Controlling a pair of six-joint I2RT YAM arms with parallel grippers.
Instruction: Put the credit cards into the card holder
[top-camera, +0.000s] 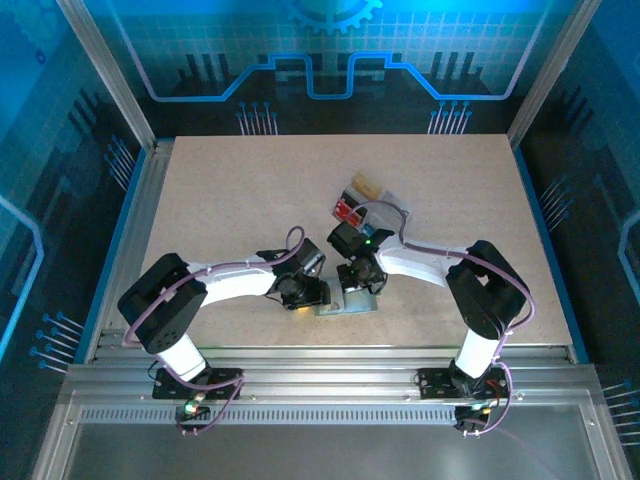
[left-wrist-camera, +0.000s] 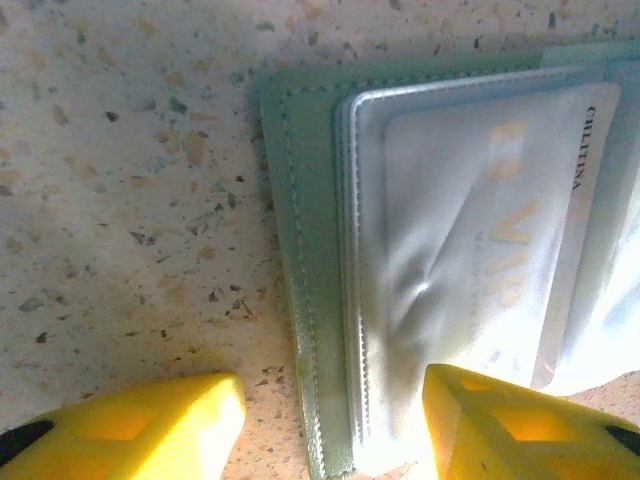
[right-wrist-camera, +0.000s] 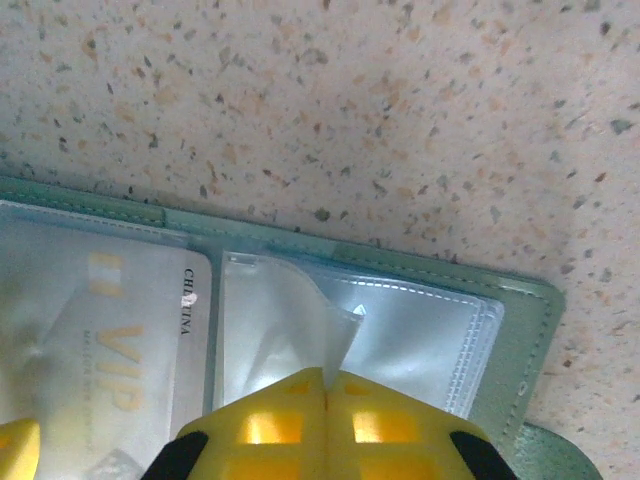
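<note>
The left tool (left-wrist-camera: 335, 405) is released, straddling the edge of the open card holder (left-wrist-camera: 298, 250) on the table (left-wrist-camera: 120, 200). The right tool (right-wrist-camera: 325, 390) is clenched on the holder's clear sleeve (right-wrist-camera: 300, 320).

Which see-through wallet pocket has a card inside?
The pocket by the left gripper: a card with gold VIP letters shows through. The other pocket, pinched by the right gripper, looks empty.

Sage-green card holder (left-wrist-camera: 300, 250), pale credit card (left-wrist-camera: 480, 230) with gold lettering, speckled beige table (left-wrist-camera: 130, 200)
</note>
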